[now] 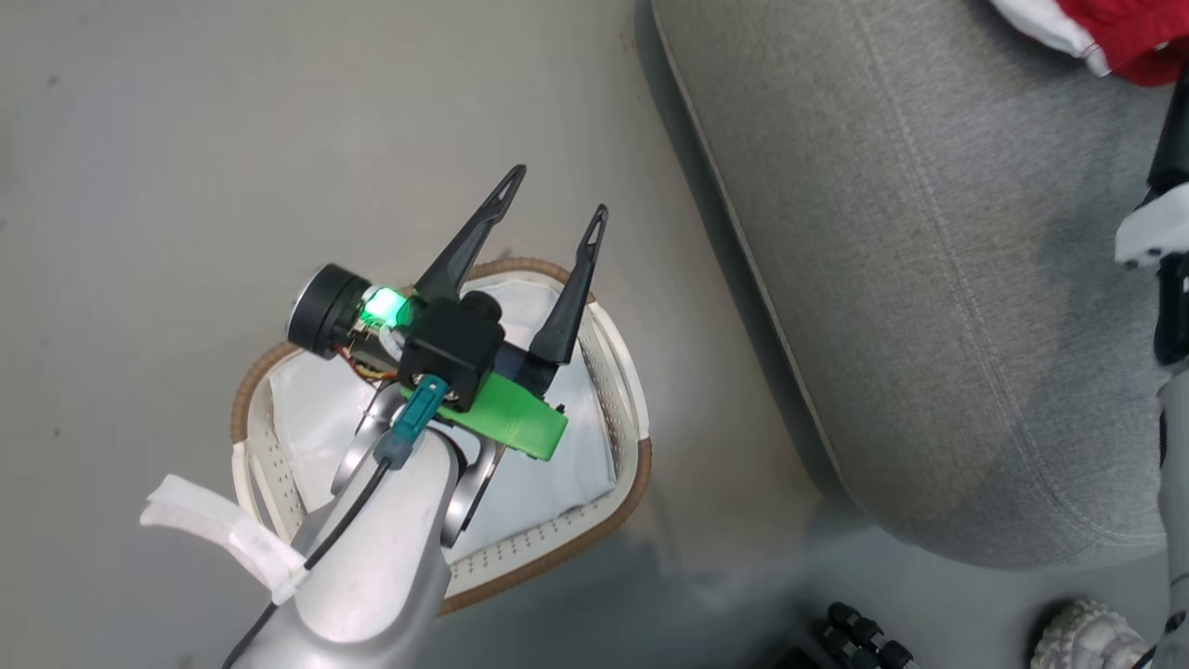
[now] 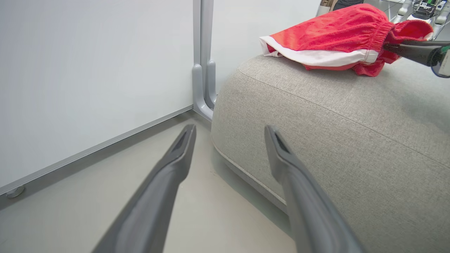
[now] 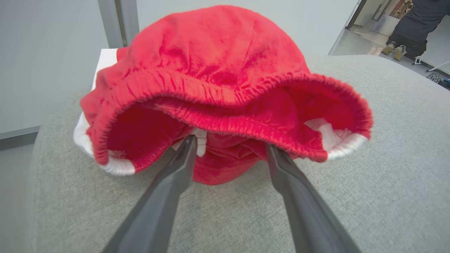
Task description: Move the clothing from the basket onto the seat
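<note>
The red clothing (image 3: 225,66) with its white trim lies bunched on the grey seat (image 3: 386,158), its elastic waistband gaping toward me. My right gripper (image 3: 231,143) is open, both fingertips tucked just under the waistband's edge. In the left wrist view the clothing (image 2: 327,38) rests on the seat's (image 2: 334,123) far top, with one of the right gripper's fingers (image 2: 411,50) at its waistband. My left gripper (image 1: 557,192) hangs open and holds nothing above the basket (image 1: 641,474), which stands on the floor beside the seat (image 1: 929,279). A corner of the clothing (image 1: 1133,37) shows at the top right.
A plain white liner sheet (image 1: 307,409) lies in the basket. A white wall panel with a grey post (image 2: 202,70) stands past the seat's end. A person (image 3: 411,28) is in the background. Dark robot parts (image 1: 859,636) sit low by the seat.
</note>
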Motion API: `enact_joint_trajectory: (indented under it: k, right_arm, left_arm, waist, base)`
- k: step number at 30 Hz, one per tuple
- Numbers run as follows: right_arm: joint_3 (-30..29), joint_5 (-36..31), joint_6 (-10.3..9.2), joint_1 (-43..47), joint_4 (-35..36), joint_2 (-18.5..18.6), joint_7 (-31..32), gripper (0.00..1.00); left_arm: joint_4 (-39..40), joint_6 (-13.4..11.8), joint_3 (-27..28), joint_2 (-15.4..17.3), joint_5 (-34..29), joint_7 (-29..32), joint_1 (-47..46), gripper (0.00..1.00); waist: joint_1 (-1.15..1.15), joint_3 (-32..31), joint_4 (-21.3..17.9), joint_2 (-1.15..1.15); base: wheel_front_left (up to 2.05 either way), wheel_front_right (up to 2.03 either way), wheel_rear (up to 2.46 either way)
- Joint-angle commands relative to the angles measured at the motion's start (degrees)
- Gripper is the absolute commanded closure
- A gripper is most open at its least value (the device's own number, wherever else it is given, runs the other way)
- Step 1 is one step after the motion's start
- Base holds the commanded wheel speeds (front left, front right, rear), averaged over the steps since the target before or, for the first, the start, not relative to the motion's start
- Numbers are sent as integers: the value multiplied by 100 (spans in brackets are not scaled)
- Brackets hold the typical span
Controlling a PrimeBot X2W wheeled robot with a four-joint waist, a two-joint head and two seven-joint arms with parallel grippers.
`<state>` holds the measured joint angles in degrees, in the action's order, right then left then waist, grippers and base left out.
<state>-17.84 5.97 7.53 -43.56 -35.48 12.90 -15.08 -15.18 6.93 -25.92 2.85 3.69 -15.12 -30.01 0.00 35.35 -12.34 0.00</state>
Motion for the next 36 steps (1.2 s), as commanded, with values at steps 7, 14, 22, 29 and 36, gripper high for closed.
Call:
enact_joint_trajectory:
  k: [7,14,22,29,36]
  right_arm:
    - [423,269,-8,699,415,-165,-12,0]
    - [809,513,-8,1255,868,-313,-12,0]
    - [1171,464,-8,1742,1154,-611,-12,0]
    - [1473,348,-8,2175,1281,-808,-12,0]
    - [1536,388,-8,2547,1365,-916,-12,0]
  left_arm:
    - [31,-101,302,15,133,-4,422,0]
    - [62,-239,588,15,267,-4,741,0]
    - [1,-347,1160,15,385,-4,1184,0]
    - [-128,-408,1610,13,487,-4,1641,0]
    - [-239,-463,1930,13,503,-4,2063,0]
  waist:
    - [0,-862,127,0]
    - [0,-1394,450,0]
    - [0,-1904,771,0]
    - [0,-2297,996,0]
    - [0,-2608,1175,0]
  base:
    - [0,0,0]
    - [0,0,0]
    - [0,0,0]
    - [0,0,0]
    - [0,0,0]
